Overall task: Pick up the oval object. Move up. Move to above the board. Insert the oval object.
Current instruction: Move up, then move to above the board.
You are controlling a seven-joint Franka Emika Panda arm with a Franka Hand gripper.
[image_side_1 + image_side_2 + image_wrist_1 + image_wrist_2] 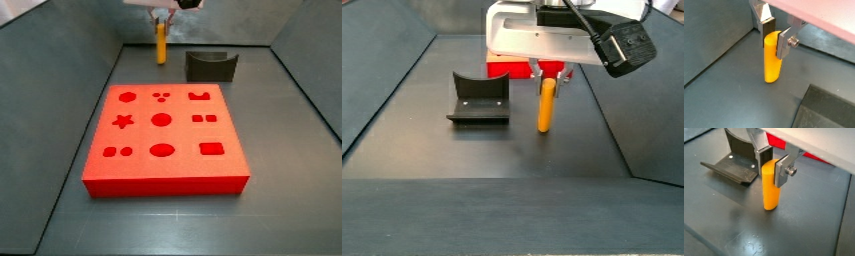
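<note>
The oval object, a slim orange-yellow peg (771, 60), stands upright between the fingers of my gripper (776, 36), which is shut on its upper end. It shows the same way in both wrist views (770, 188). In a side view the peg (160, 45) hangs under the gripper (163, 16) beyond the far edge of the red board (163, 140), left of the fixture. In a side view the peg (547, 105) is below the gripper (549, 72); its lower end is at or just above the floor, I cannot tell which.
The dark fixture (210, 66) stands on the floor next to the peg and also shows in a wrist view (734, 163) and a side view (478, 98). Part of the board (508, 68) lies behind the gripper. Grey walls (74, 60) surround the floor.
</note>
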